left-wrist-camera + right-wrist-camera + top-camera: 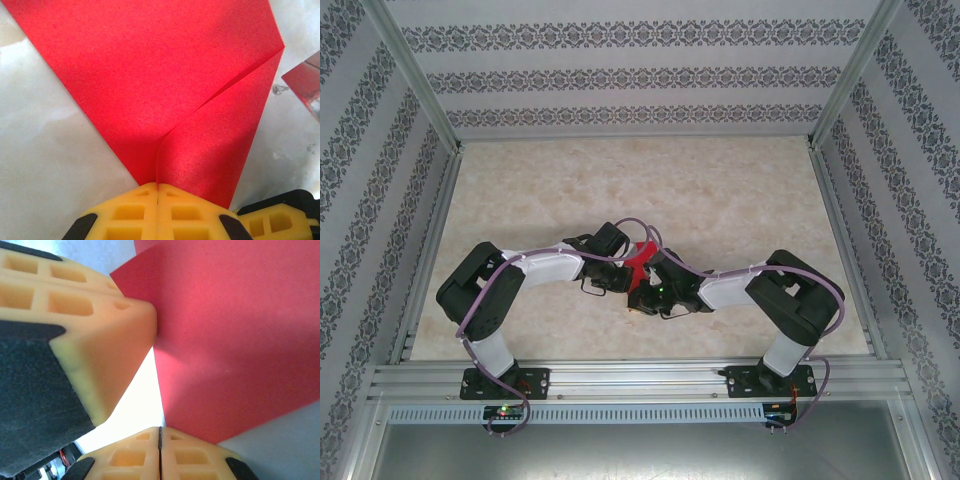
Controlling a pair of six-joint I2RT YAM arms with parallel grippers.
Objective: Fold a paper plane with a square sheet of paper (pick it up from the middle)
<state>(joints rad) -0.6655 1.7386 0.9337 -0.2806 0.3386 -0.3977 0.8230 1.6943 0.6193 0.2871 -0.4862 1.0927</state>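
The red paper (640,262) is at the middle of the table (720,190), where the two arms meet. The left gripper (157,192) has its fingers closed on a corner of the paper, and the loose edge of a folded-over flap goes from them toward two o'clock. The right gripper (160,437) is also closed, pressing on the edge of the paper, just beside the left one. I think a fold is being made. To do it well, the pinch should be firm and the arms should move together without pulling apart, because thin paper tears easily. The edges should match before the crease is pressed flat.
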